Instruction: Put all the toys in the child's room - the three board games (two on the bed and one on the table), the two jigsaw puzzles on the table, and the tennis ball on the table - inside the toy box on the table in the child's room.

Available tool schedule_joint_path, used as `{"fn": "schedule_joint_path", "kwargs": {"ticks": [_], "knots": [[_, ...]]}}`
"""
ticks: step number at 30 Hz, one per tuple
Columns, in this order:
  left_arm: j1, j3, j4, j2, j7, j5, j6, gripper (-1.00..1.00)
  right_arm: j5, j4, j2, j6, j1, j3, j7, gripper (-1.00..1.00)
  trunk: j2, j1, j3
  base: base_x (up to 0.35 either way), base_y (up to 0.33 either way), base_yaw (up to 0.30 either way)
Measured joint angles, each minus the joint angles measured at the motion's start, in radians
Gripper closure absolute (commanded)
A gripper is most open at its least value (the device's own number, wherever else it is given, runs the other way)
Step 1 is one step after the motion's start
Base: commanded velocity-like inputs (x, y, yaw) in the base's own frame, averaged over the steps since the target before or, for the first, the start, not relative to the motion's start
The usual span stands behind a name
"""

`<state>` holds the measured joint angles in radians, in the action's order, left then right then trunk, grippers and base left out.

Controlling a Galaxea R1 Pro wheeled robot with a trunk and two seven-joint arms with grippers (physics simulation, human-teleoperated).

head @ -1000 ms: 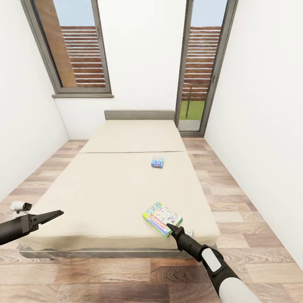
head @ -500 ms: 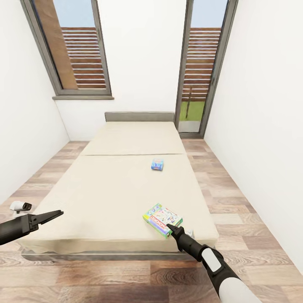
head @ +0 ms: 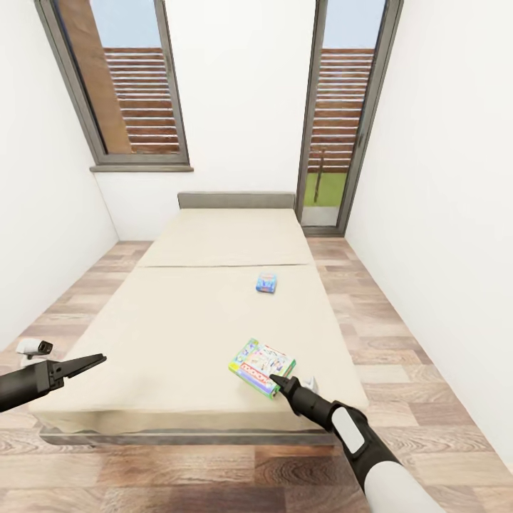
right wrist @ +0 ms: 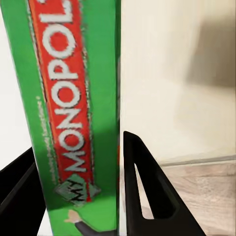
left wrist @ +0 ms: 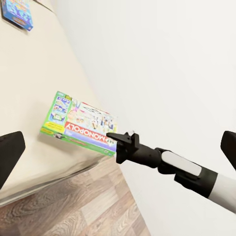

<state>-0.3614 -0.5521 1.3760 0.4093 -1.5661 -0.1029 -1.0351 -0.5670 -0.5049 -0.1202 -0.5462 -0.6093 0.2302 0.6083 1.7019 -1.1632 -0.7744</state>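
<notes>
Two board games are on the beige bed. The green Monopoly box is near the bed's foot corner, tilted and lifted slightly off the mattress. My right gripper is shut on its near edge, one finger on each face. A small blue board game lies flat at mid-bed. My left gripper hovers by the bed's other foot corner, open, holding nothing. Its fingers are spread wide in the left wrist view.
The bed has a low grey headboard against the far white wall, between a tall window and a glass door. Wood-plank floor runs along both sides and the foot of the bed. White walls stand close on both sides.
My right gripper has shifted left with the Monopoly box, which has risen a little off the mattress. The whole view has moved slightly. The left gripper holds its place.
</notes>
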Motion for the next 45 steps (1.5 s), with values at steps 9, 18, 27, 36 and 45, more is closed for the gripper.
{"fn": "schedule_joint_path", "kwargs": {"ticks": [9, 18, 27, 36, 45], "knots": [[-0.002, 0.0, 0.0, 0.013, 0.0, 0.002, 0.0, -1.0, -0.005, -0.042, 0.0, -0.011, -0.003, -0.025, 0.005, 1.0, -0.063, 0.035, 0.028, 0.0, 0.0, 0.0], [-0.002, 0.004, 0.0, 0.036, 0.0, 0.002, 0.001, -1.0, -0.004, -0.073, 0.0, -0.009, -0.004, -0.148, 0.017, 1.0, -0.126, 0.069, 0.056, 0.0, 0.0, 0.0], [-0.002, 0.005, 0.0, 0.047, 0.0, 0.002, 0.001, -1.0, -0.01, -0.078, 0.003, -0.004, -0.004, -0.164, 0.02, 1.0, -0.189, 0.104, 0.085, 0.0, 0.0, 0.0], [-0.002, 0.007, 0.0, 0.048, 0.0, 0.002, 0.001, -1.0, -0.012, -0.079, 0.004, -0.003, -0.004, -0.166, 0.047, 1.0, -0.252, 0.138, 0.113, -0.049, 0.0, 0.0], [-0.002, 0.009, 0.0, 0.048, 0.0, 0.002, 0.001, -1.0, -0.014, -0.136, 0.013, -0.004, 0.007, -0.169, 0.075, 1.0, -0.315, 0.173, 0.141, -0.025, 0.0, 0.0]]}}
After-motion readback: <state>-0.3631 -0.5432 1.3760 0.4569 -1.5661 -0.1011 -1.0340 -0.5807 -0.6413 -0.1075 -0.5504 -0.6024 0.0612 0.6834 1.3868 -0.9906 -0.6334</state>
